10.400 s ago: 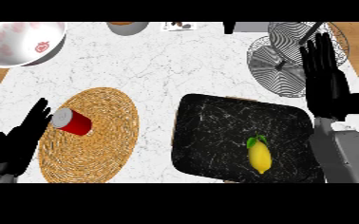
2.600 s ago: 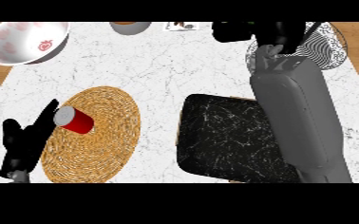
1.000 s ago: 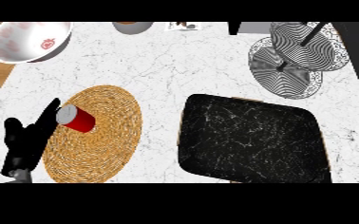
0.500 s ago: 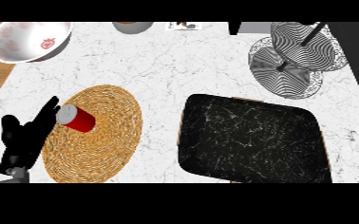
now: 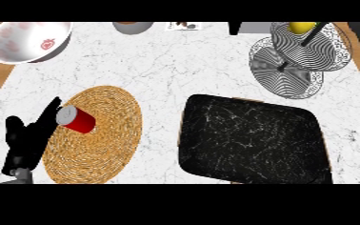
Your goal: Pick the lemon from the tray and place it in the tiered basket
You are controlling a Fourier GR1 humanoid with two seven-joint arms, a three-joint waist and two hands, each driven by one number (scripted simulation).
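Note:
The yellow lemon [image 5: 302, 27] lies on the upper tier of the black-and-white striped tiered basket [image 5: 295, 62] at the back right, partly cut off by the view's top. The black marbled tray [image 5: 253, 140] at the front right holds nothing. My left hand [image 5: 28, 140] rests open at the left edge, fingers pointing up beside the woven mat. My right hand shows nowhere in the head view.
A red can [image 5: 76, 119] stands upright on a round woven mat [image 5: 95, 136] at the left. A white bowl with red marks [image 5: 32, 40] sits at the back left. A grey bowl [image 5: 132, 26] and a small card [image 5: 184, 26] stand at the back edge.
The right arm, which reached over the basket earlier, has withdrawn out of view. The lemon has gone from the tray to the basket's upper tier. The left hand has barely shifted.

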